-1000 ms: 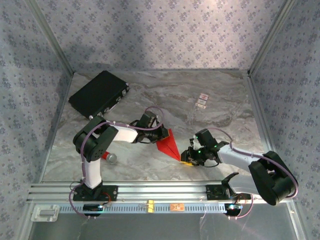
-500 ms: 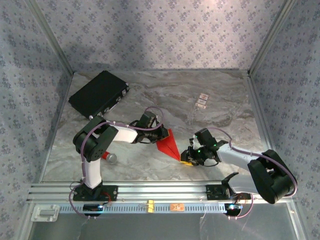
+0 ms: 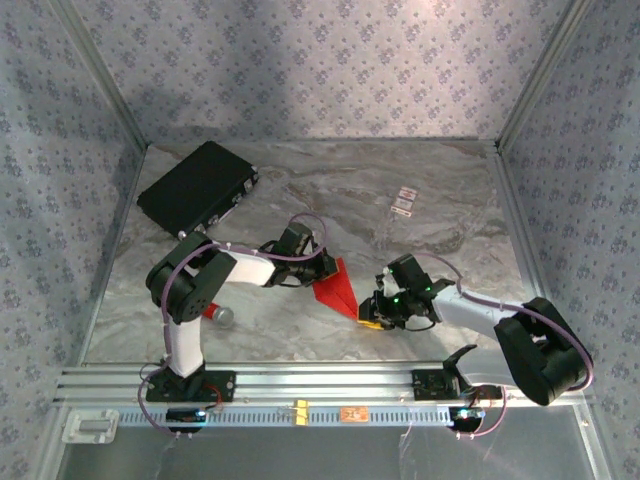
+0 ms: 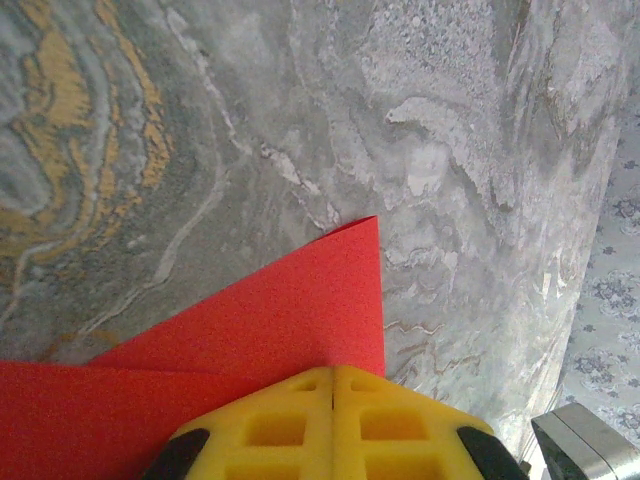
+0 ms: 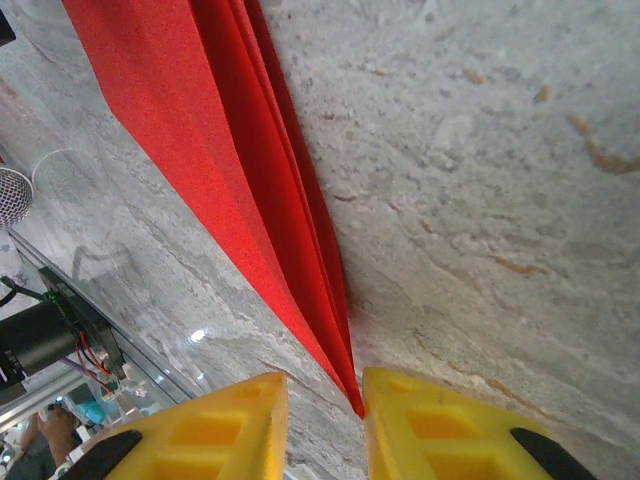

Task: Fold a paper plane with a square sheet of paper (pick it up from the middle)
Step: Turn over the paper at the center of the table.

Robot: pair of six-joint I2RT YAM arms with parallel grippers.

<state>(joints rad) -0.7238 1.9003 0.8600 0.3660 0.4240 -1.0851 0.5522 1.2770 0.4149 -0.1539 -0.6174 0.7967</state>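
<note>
The red paper, folded into a slim pointed paper plane (image 3: 336,290), lies on the marble table between my arms, its tip toward the right arm. My left gripper (image 3: 322,272) is shut, its yellow fingertips (image 4: 300,425) pressed together on top of the wide end of the red paper (image 4: 250,330). My right gripper (image 3: 370,318) is open at the pointed end. In the right wrist view the layered paper (image 5: 220,150) narrows to a tip that sits in the gap of the gripper (image 5: 325,400), right against the right-hand finger (image 5: 440,425).
A black case (image 3: 198,187) lies at the back left. A small red cylinder with a grey end (image 3: 218,315) rests by the left arm's base. Two small cards (image 3: 403,201) lie at the back right. An aluminium rail (image 3: 300,380) runs along the near edge.
My right gripper has crept slightly left toward the paper's tip. The left gripper and the paper have stayed still.
</note>
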